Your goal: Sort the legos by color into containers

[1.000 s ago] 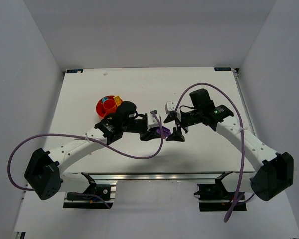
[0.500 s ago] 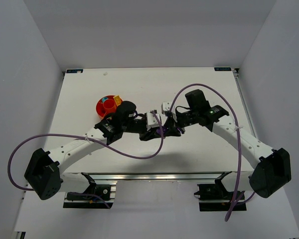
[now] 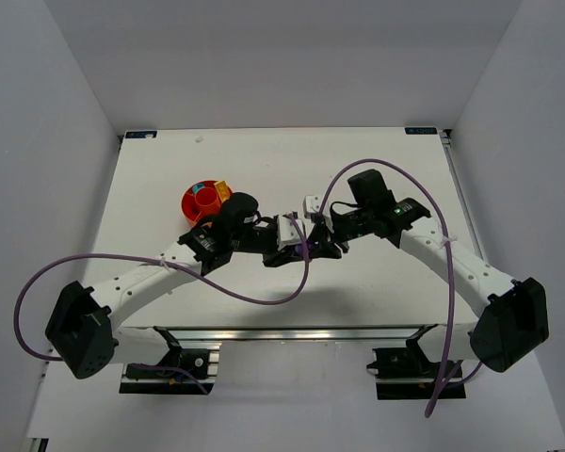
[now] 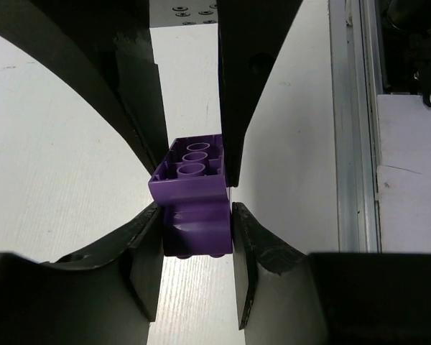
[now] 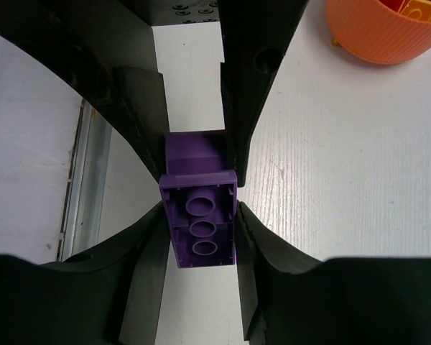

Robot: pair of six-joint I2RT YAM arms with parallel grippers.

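Purple lego [image 4: 194, 208] sits pinched between both grippers at once, up off the table. The left gripper [image 4: 196, 244] is closed tight on one end of it, with its fingers pressed on both sides. The right gripper [image 5: 200, 237] is closed tight on the other end, and its own camera shows the holes on the bottom of the brick. It may be two purple bricks stuck together, but I cannot be sure. From above, the two grippers meet nose to nose near the middle of the table [image 3: 377, 169], with the purple lego [image 3: 310, 247] between them. The orange-red bowl [image 3: 203, 201] stands well off to the left, behind the left arm. A second ago the right gripper was apart from the left one and held nothing. It has now come in and grabbed the brick, while the left arm has hardly moved. I think this means they are about to pass the brick across or pull it apart. It is not in any bowl yet.
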